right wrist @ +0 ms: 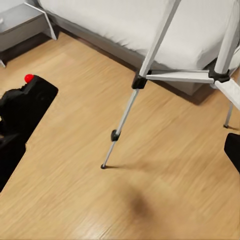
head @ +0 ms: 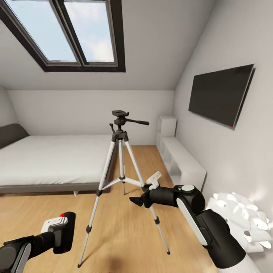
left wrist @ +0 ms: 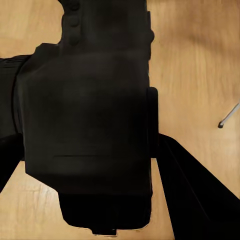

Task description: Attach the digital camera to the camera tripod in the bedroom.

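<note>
I am in the bedroom, with its skylight (head: 72, 30) overhead. The camera tripod (head: 120, 151) stands on the wooden floor in the middle of the head view, silver legs spread, black head and handle (head: 136, 121) on top with nothing mounted. My left gripper (head: 57, 234) is low at the left, shut on the digital camera (head: 65, 231), whose red button (head: 62, 215) faces up. In the left wrist view the camera's black body (left wrist: 90, 125) blocks most of the floor. My right gripper (head: 136, 201) hangs open beside the tripod's right leg, holding nothing.
The low white bed (head: 49, 159) lies behind the tripod at left. White low shelving (head: 182, 161) runs along the right wall under a black TV (head: 220, 94). A white petal-shaped object (head: 242, 220) sits by my right arm. A grey nightstand (right wrist: 20, 22) stands beside the bed.
</note>
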Robot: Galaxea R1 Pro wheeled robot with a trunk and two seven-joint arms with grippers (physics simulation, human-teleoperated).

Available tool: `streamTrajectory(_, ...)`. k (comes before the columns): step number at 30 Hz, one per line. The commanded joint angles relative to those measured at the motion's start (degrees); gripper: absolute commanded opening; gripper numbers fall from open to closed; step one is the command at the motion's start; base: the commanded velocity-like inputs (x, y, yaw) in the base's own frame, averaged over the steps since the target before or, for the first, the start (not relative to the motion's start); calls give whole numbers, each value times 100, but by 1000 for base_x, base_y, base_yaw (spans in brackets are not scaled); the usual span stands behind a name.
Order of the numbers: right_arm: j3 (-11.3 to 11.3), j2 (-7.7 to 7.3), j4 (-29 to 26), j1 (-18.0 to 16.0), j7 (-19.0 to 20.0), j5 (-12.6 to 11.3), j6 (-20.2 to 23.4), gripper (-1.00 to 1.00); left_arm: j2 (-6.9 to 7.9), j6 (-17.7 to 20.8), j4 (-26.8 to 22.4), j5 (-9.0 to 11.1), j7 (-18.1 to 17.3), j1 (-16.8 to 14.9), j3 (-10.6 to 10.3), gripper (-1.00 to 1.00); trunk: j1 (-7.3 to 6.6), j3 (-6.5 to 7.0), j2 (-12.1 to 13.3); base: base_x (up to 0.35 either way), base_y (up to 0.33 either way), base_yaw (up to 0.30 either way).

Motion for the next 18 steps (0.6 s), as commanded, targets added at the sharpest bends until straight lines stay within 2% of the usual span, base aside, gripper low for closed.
streamTrajectory(1, -32, -44, -6, -18, 19, -40, 34, 100, 50, 118, -62, 24, -60, -35, 34, -100, -23, 12, 38, 0, 0, 200)
streamTrajectory(3, -116, -120, -6, -53, 85, -37, 21, 100, 135, 282, -158, 45, -178, -82, 168, -100, -67, 47, 118, 0, 0, 144)
streamTrajectory(6, -278, -217, -6, -105, 160, -39, -3, 100, 213, 424, -242, 176, -401, -152, 503, -100, -132, 101, 238, 0, 0, 83)
streamTrajectory(7, -361, -247, -6, -125, 195, -37, -9, 100, 229, 452, -257, 242, -468, -170, 607, -100, -154, 119, 278, 0, 0, 52)
streamTrajectory(8, -567, -330, -6, -152, 322, -38, -19, 100, 253, 458, -267, 373, -562, -202, 770, -100, -176, 137, 318, 0, 0, 34)
streamTrajectory(9, -678, -384, -6, -159, 432, -39, -22, 100, 262, 458, -255, 427, -590, -221, 830, -100, -198, 155, 359, 0, 0, 27)
streamTrajectory(15, -1224, -799, -6, -146, 1525, -31, -57, 100, 263, 458, -93, 591, -674, -523, 1013, -100, -330, 263, 599, 0, 0, 13)
streamTrajectory(18, -1476, -894, -2, -123, 1872, 0, -148, 100, 242, 458, -53, 611, -686, -712, 1014, -100, -396, 317, 719, 0, 0, 5)
